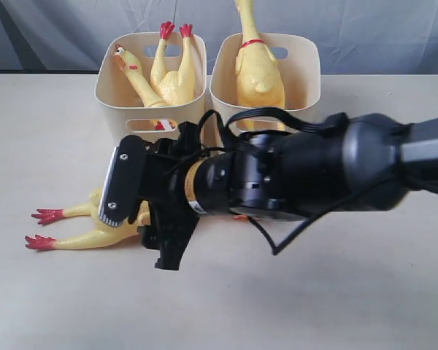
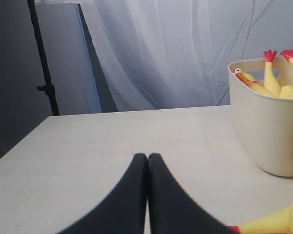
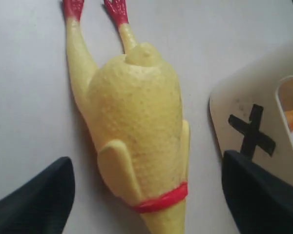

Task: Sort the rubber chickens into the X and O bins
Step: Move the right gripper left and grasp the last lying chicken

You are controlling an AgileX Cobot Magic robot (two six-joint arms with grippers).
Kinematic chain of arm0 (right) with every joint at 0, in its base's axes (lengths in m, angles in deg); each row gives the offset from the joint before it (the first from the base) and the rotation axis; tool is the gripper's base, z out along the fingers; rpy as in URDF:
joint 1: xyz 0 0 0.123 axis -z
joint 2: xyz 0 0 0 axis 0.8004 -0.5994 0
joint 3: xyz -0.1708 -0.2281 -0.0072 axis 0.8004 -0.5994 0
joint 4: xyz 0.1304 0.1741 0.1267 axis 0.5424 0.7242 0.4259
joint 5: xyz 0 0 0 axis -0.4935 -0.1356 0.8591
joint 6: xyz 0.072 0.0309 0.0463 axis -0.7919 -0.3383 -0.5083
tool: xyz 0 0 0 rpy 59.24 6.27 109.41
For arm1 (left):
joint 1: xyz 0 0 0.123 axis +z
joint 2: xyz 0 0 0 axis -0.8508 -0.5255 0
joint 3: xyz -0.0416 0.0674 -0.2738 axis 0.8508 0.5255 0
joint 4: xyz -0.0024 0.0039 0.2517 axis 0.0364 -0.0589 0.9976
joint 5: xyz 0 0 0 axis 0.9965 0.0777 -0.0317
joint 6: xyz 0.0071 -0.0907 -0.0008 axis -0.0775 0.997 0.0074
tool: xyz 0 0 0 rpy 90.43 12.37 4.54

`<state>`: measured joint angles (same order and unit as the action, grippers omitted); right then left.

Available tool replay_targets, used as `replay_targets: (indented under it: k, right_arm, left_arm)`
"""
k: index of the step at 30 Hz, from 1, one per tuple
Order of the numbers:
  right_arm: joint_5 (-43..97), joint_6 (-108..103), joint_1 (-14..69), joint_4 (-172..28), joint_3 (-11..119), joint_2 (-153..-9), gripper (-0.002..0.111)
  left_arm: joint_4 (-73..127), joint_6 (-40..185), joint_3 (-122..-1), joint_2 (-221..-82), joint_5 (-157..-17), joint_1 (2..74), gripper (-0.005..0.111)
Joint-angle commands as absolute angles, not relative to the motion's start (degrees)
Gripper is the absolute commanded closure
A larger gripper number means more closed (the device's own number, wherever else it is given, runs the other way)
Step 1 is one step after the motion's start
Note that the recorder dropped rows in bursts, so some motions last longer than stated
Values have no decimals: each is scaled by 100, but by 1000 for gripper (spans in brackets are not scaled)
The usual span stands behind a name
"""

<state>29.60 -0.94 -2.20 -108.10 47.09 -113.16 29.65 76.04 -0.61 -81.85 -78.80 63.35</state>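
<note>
The right pincer (image 3: 146, 170) hangs over the chicken on the table (image 3: 136, 122). Its two fingers are wide apart, one on each side of the body near the red neck band, and they do not touch it. In the exterior view this chicken lies at about 8 o'clock, with its red feet pointing to 9 o'clock.

The two bins stand toward 12 o'clock. The left bin (image 1: 109, 95) holds a feet-up chicken (image 1: 171, 80), and the right bin (image 1: 306, 80) holds an upright chicken (image 1: 259, 76). The X mark (image 3: 252, 136) shows just beside the lying chicken, but in the exterior view the arm hides both marks. I only judge that it belongs to the left bin.

The left pincer (image 2: 147, 163) is pressed together, holds nothing and is high over the table (image 2: 88, 146).

Several things may go wrong from here:
- The body is wide, soft and bumpy, so it can slip out sideways when the fingers come together.
- The finger on the bin side is near the bin wall and can push it.
- During the drop, the long legs can catch on a rim.
- The head end is outside the picture, so the choice of bin can be wrong.
</note>
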Motion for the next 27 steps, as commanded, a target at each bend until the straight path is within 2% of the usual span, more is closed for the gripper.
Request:
replay_targets:
  k: [1, 7, 17, 18, 19, 21, 22, 24, 27]
  right_arm:
    - [3520, -166, -435, -10719, 5475, -11821, 31]
    - [3676, -167, -513, -10712, 6308, -12449, 31]
    - [4548, -156, -647, -10134, 6504, -13474, 33]
    - [4720, -141, -692, -10150, 6560, -13447, 40]
    - [4968, -141, -762, -10272, 6639, -13402, 53]
    - [5550, -141, -900, -10493, 6805, -13289, 96]
    - [5811, -177, -984, -10552, 6901, -13206, 107]
    - [6305, -182, -1150, -10596, 7110, -13018, 105]
    - [7184, -182, -1623, -10586, 7581, -12435, 109]
  left_arm:
    - [2973, 7615, -61, -8165, -7925, 6277, 107]
    - [2973, 7615, -61, -8165, -7925, 6277, 107]
    - [2973, 7615, -61, -8165, -7925, 6277, 107]
    - [2973, 7615, -61, -8165, -7925, 6277, 107]
    - [2973, 7615, -61, -8165, -7925, 6277, 107]
    - [2973, 7615, -61, -8165, -7925, 6277, 107]
    - [2973, 7615, -61, -8165, -7925, 6277, 107]
    - [2973, 7615, -61, -8165, -7925, 6277, 107]
    - [2973, 7615, -61, -8165, -7925, 6277, 107]
